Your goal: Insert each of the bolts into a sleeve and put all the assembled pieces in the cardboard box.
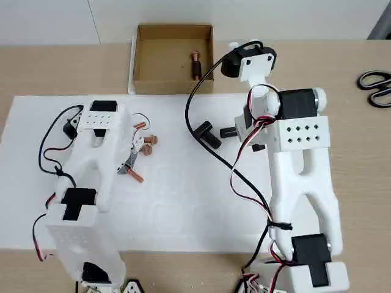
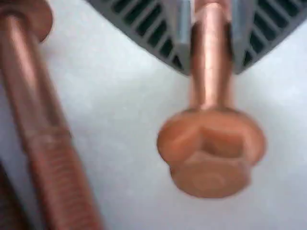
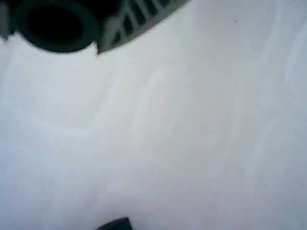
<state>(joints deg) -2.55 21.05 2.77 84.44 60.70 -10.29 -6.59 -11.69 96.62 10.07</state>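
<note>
copper flanged bolt (image 2: 211,158) is clenched in left fingers (image 2: 144,24), low over white sheet (image 1: 183,201), left | black tubular sleeve (image 3: 53,24) is grasped by right fingers (image 3: 134,19), centre-right | risk: bolt tilted by narrow grip, bore missed

High cam: fixed, looks straight down over table (image 1: 61,67), L arm (image 1: 85,183) + R arm (image 1: 302,177). L wrist cam: v. close to white sheet (image 2: 120,120), on bolt (image 2: 211,153). R wrist cam: equally close, w/ sleeve (image 3: 53,24). All share sheet.

So the bolt (image 2: 211,153) is copper-coloured metal with a soft sheen, sleeve (image 1: 208,134) looks like matt black plastic, cardboard box (image 1: 165,61) is matt brown, counter (image 1: 61,67) smooth pale wood-look.
</note>
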